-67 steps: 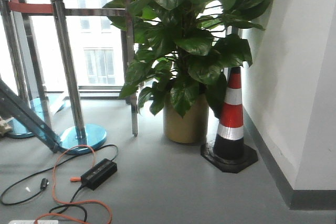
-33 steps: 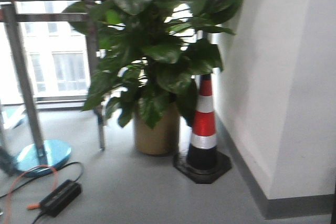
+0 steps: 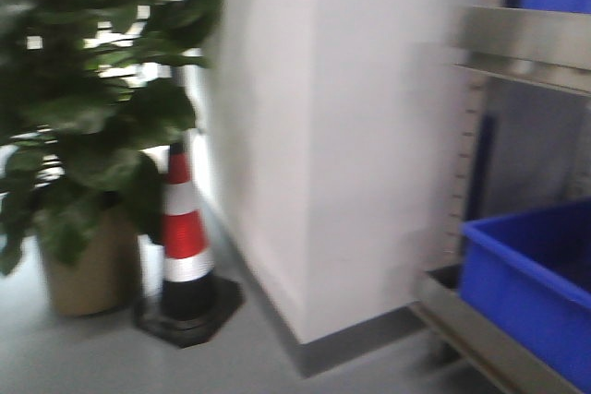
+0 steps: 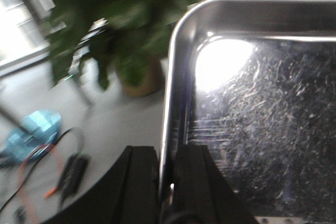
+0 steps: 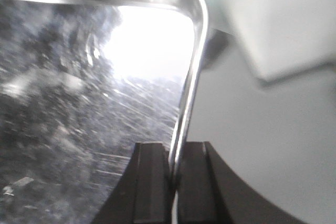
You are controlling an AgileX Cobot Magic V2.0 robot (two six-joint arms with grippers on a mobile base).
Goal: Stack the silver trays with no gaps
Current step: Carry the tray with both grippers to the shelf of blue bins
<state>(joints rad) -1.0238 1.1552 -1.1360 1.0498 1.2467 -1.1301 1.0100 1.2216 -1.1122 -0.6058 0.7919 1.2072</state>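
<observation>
A silver tray (image 4: 262, 108) of scratched shiny steel fills the right of the left wrist view, held above the floor. My left gripper (image 4: 167, 153) is shut on its left rim. The same silver tray (image 5: 73, 103) fills the left of the right wrist view, with my right gripper (image 5: 176, 150) shut on its right rim. Neither gripper nor the tray shows in the front view. I see one tray only.
A white wall corner (image 3: 314, 136) stands ahead. Left of it are an orange-and-white traffic cone (image 3: 185, 237) and a potted plant (image 3: 83, 163). At the right is a steel shelf rail (image 3: 526, 43) above a blue plastic bin (image 3: 536, 274). Cables (image 4: 63, 171) lie on the grey floor.
The front view has swung to the right: the plant and cone slid to the left, the stanchions and cables left the frame, and the wall corner, shelf and blue bin came in.
</observation>
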